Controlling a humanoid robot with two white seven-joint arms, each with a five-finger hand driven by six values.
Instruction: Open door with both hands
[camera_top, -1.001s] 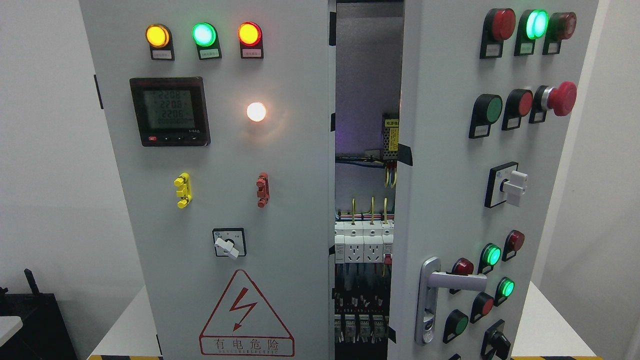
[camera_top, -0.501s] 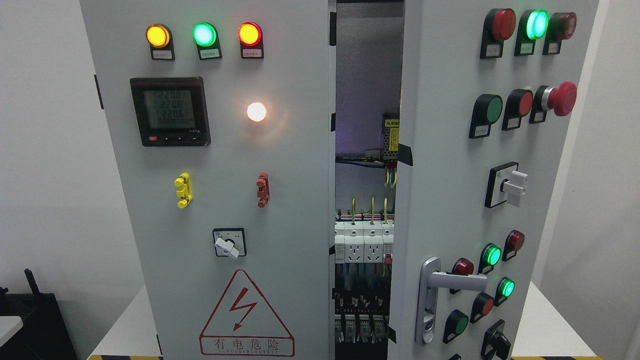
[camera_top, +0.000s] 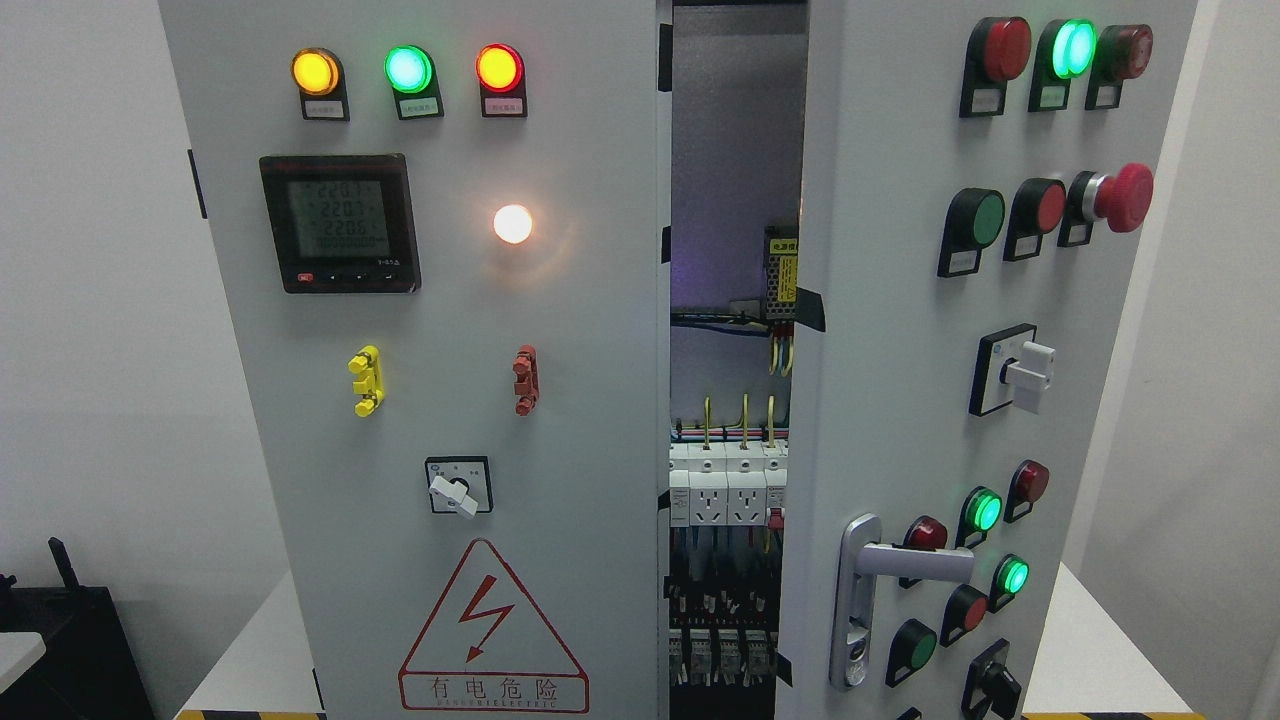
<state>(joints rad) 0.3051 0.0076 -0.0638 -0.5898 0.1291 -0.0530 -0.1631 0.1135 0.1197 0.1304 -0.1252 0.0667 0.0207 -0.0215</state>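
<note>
The right door (camera_top: 900, 330) of the grey cabinet (camera_top: 420, 300) is seen swung partly open — breakers (camera_top: 725, 485) are exposed in the gap left of it. Its silver handle (camera_top: 880, 585) sits low on the door. Neither robot hand is shown, so finger state cannot be told.

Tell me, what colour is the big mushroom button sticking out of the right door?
Red. The mushroom button shows best in the head view.

No part of the robot's body appears in the head view: no arm, hand, casing, cable, screw or marking is available for inspection in this frame.
</note>
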